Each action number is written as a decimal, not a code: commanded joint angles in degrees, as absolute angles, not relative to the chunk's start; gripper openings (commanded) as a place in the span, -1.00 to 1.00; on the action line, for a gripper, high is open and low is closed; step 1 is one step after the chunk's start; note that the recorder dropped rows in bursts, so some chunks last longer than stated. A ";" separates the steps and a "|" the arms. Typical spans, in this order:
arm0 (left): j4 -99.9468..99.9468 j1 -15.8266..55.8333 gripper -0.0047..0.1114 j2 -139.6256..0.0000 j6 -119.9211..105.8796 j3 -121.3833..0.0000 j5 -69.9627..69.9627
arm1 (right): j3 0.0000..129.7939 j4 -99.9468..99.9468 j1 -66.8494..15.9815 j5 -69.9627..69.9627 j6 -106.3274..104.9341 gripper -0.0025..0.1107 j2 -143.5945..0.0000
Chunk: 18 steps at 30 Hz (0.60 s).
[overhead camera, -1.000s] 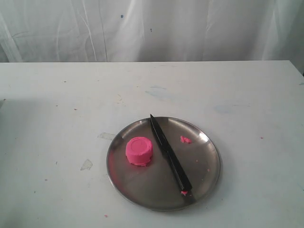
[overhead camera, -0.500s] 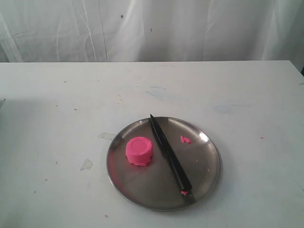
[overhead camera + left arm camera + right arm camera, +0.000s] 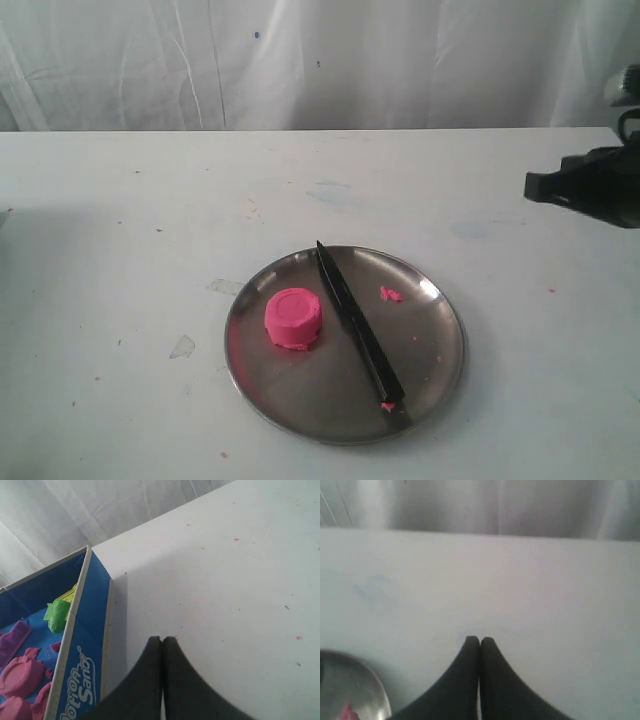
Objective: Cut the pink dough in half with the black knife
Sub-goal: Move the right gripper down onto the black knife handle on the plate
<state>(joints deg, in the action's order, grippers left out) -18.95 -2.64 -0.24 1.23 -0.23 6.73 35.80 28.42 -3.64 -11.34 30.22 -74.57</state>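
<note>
The pink dough is a whole round puck with a ringed top, on the left half of a round steel plate. The black knife lies diagonally across the plate just right of the dough, its point at the far rim and its handle at the near rim. My right gripper reaches in from the right edge above the table, well right of the plate; in the right wrist view it is shut on nothing, with the plate's rim at the corner. My left gripper is shut and empty over bare table, unseen in the exterior view.
A blue toy-sand box with pink and green moulds stands beside my left gripper. A small pink crumb lies on the plate right of the knife, another on the handle end. White curtain backs the table.
My right arm has come into the exterior view from the right edge. The dough, knife and plate have not moved.
</note>
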 commanded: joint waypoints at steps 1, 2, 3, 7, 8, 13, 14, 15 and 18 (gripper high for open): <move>-18.90 -2.85 -0.92 0.00 1.29 0.00 6.53 | 42.58 31.96 -7.69 5.54 29.57 -0.96 -78.39; -18.90 -2.85 -0.92 0.00 1.29 0.00 6.53 | 44.81 31.96 -9.28 11.33 27.53 -0.96 -78.98; -18.90 -2.85 -0.92 0.00 1.29 0.00 6.53 | 47.14 31.39 -11.09 17.20 24.88 -0.96 -79.60; -18.90 -2.85 -0.92 0.00 1.29 0.00 6.53 | 57.98 21.09 -20.81 42.34 7.58 -0.96 -83.36; -18.90 -2.85 -0.92 0.00 1.29 0.00 6.53 | 59.78 18.34 -22.33 45.62 4.54 -0.96 -84.47; -18.90 -2.85 -0.92 0.00 1.29 0.00 6.53 | 62.06 12.67 -25.65 35.77 1.66 -0.96 -91.47; -18.90 -2.85 -0.92 0.00 1.29 0.00 6.53 | 62.06 8.87 -25.65 34.20 1.54 -0.93 -93.07; -18.90 -2.85 -0.92 0.00 1.29 0.00 6.53 | 62.06 6.35 -25.79 33.94 0.00 -0.86 -94.06; -18.90 -2.85 -0.92 0.00 1.29 0.00 6.53 | 62.06 -1.76 -27.42 34.06 -9.26 -0.37 -97.98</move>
